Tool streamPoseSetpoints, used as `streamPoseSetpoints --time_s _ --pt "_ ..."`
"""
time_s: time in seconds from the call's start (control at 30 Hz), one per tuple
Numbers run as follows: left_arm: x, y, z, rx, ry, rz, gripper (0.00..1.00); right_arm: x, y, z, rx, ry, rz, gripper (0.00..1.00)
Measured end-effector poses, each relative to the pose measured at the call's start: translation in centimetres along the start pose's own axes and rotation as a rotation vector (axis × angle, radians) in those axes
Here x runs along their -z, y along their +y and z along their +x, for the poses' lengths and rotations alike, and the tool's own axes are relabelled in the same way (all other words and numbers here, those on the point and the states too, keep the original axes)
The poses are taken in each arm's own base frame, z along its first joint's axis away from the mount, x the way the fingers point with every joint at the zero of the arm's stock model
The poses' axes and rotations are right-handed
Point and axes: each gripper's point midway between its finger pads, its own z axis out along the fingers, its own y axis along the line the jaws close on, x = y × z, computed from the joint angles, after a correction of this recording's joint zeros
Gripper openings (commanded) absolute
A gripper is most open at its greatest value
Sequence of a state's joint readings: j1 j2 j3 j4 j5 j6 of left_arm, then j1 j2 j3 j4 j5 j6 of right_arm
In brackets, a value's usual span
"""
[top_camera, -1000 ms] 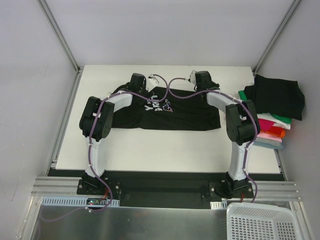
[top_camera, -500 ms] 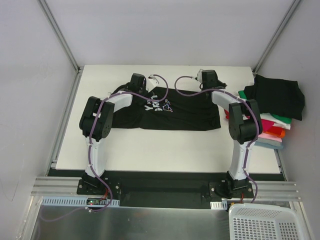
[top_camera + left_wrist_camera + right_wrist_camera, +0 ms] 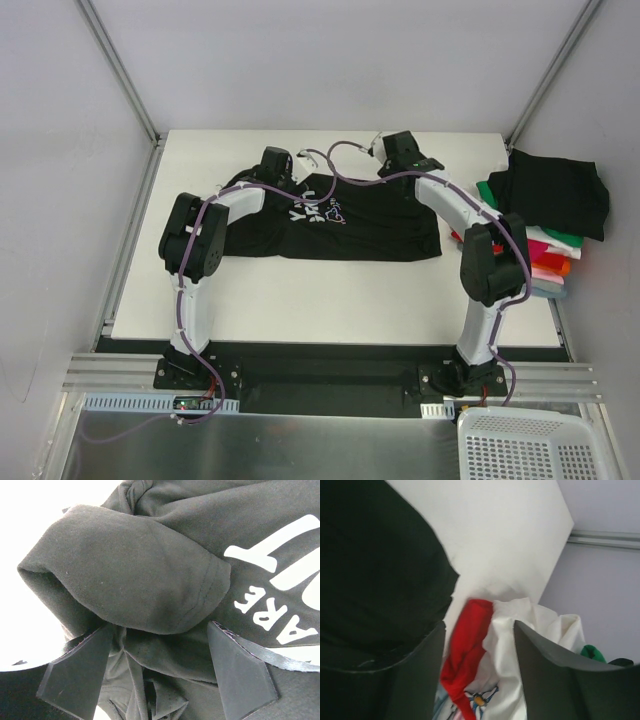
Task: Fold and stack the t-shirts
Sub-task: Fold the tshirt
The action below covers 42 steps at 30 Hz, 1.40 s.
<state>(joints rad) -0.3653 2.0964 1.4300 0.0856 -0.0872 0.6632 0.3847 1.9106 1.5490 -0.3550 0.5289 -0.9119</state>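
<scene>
Claws spread, both: my left gripper (image 3: 160,630) and right gripper (image 3: 479,627) grasp nothing.
The black cloth t-shirt with white chest lettering (image 3: 370,225) lies spread on the white table (image 3: 300,300), its sleeve bunched by my left fingers (image 3: 75,675). Folded coloured tees (image 3: 545,262) are stacked at the right edge.

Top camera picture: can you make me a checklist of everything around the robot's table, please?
Surface: flat white table.
Job's things: black t-shirt with white lettering spread at the far middle; stack of folded t-shirts at the right edge, black on top, green, pink, orange and blue-grey below.
Clutter: white basket below the table's near right corner.
Grippers: left gripper open over a bunched sleeve; right gripper open, holding nothing.
Cables: purple cables, some looping loose over the shirt.
Surroundings: grey walls, metal frame posts.
</scene>
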Motion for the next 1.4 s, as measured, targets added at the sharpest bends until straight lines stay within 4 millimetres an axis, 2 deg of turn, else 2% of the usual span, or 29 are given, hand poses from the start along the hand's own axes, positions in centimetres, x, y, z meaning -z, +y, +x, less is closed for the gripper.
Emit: streamPoseSetpoints --time_s 0.1,0.4,0.57,1.07,1.4 --pt "0.0 0.0 0.0 0.0 0.0 0.0 0.77 1.1 2.0 -0.8 0.0 -0.015 -0.072 0.51" --pt "0.0 0.0 0.0 -0.001 0.0 0.0 0.76 -0.4 7.2 2.7 0.031 0.097 -0.23 0.43" --pt "0.0 0.0 0.0 -0.001 0.0 -0.001 0.76 -1.1 8.9 4.1 0.053 0.138 -0.276 0.43" --pt "0.0 0.0 0.1 -0.002 0.003 0.001 0.76 -3.2 9.8 6.2 0.045 0.199 -0.307 0.4" --pt "0.0 0.2 0.3 0.002 0.005 -0.003 0.76 -4.0 9.2 5.9 0.046 0.197 -0.299 0.38"
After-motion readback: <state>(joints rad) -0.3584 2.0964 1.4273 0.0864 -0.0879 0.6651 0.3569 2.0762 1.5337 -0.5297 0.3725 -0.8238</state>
